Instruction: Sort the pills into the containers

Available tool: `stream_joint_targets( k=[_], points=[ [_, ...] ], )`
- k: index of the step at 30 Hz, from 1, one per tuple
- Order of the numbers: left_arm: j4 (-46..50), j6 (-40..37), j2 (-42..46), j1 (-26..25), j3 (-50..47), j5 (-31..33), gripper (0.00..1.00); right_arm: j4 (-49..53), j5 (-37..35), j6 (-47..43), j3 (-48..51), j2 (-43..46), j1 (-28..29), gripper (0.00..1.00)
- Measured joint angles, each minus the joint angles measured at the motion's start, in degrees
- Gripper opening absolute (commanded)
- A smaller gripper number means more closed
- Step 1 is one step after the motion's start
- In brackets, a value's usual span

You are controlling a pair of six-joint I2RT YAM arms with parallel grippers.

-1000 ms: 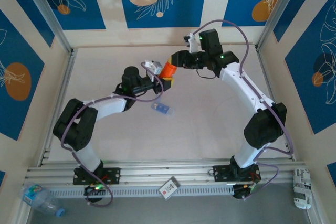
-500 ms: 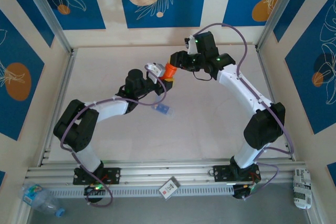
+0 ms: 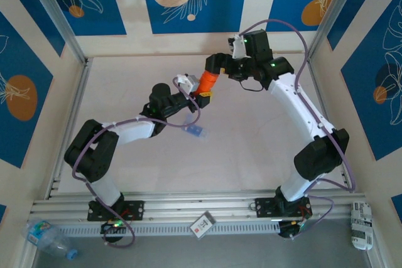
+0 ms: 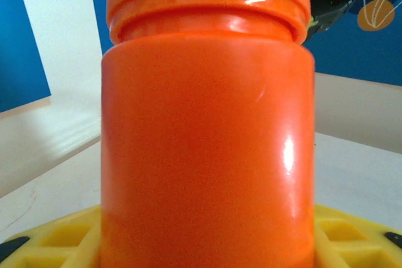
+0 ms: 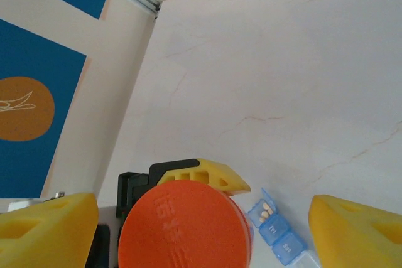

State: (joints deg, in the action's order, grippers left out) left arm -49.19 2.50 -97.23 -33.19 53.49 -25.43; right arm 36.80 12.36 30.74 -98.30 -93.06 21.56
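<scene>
The left fingers (image 4: pixel 352 243) are gripping the orange bottle (image 4: pixel 207 142) at its base. The right fingers (image 5: pixel 47 224) are standing open around its cap (image 5: pixel 185 224), which is possibly loosened. The containers (image 3: pixel 195 130) are lying near the bottle on the surface (image 3: pixel 251 142), so careless tilting is risking contents spilling past them.

Bright even light, glare on bottle (image 4: pixel 286 155) (perhaps slightly blurred)

The orange bottle (image 4: pixel 207 142) is smooth, glossy plastic with bright highlights; its cap (image 5: pixel 185 227) looks duller and bears raised lettering. Beside the bottle, the pill box (image 5: pixel 279 230) is translucent blue plastic. The yellow fingers (image 5: pixel 47 227) of the right gripper (image 5: pixel 204 200) look matt. Under the bottle, the table (image 5: pixel 282 61) is smooth, pale and faintly veined.
</scene>
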Motion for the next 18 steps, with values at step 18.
stream_joint_targets(
  k=[18],
  points=[
    [-0.2,8.9,-0.2,4.3,2.4,-15.7,0.00,2.5,11.1,-20.3,-1.9,1.3,-2.4,0.86]
  ],
)
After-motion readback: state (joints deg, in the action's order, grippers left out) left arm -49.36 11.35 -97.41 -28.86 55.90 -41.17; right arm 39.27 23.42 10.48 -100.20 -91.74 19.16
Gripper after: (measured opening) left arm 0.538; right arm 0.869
